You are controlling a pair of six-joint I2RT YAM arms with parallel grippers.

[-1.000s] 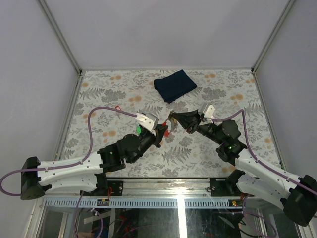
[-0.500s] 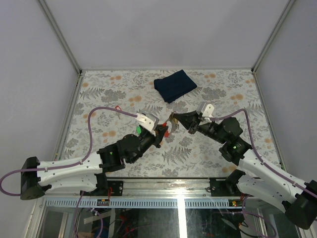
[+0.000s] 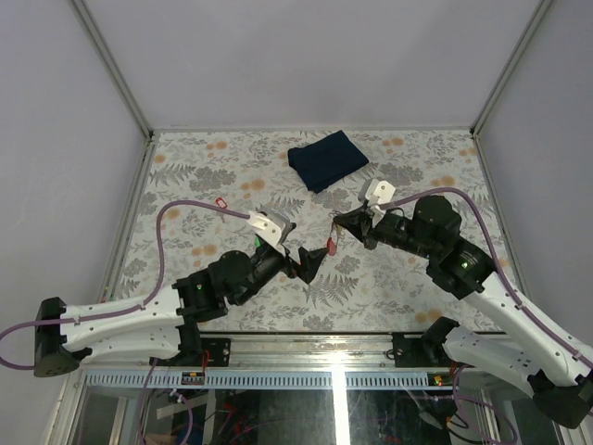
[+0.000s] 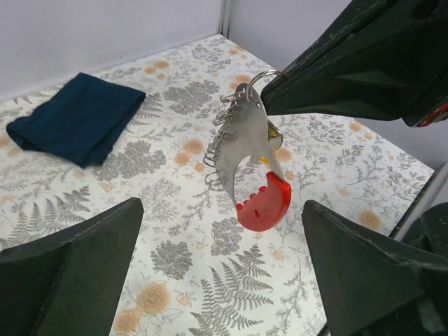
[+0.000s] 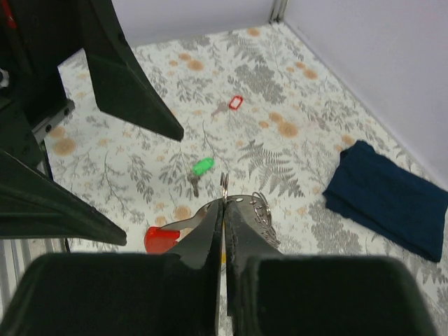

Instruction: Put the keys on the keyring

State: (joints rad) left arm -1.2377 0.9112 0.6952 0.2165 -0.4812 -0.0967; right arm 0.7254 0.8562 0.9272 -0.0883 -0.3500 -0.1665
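Observation:
My right gripper (image 3: 338,222) (image 5: 222,204) is shut on the small ring of the keyring (image 4: 246,136), which hangs in the air. It is a silvery metal piece with a red tag (image 4: 264,204) (image 3: 331,247) (image 5: 161,239) at its low end and thin wire loops along one side. A speck of yellow (image 4: 264,159) shows behind the metal; what it belongs to I cannot tell. My left gripper (image 3: 307,260) (image 4: 221,231) stands open just short of the tag, touching nothing. The green-headed key (image 5: 203,166) (image 3: 258,243) lies on the table below.
A folded dark blue cloth (image 3: 326,159) (image 4: 77,119) (image 5: 392,196) lies at the back of the floral table. A small red tag with a key (image 5: 236,102) (image 3: 220,201) lies at the left by the left arm's cable. Grey walls enclose the table.
My left gripper has opened and let go of the keyring. My right gripper has shifted slightly right, still pinching the ring.

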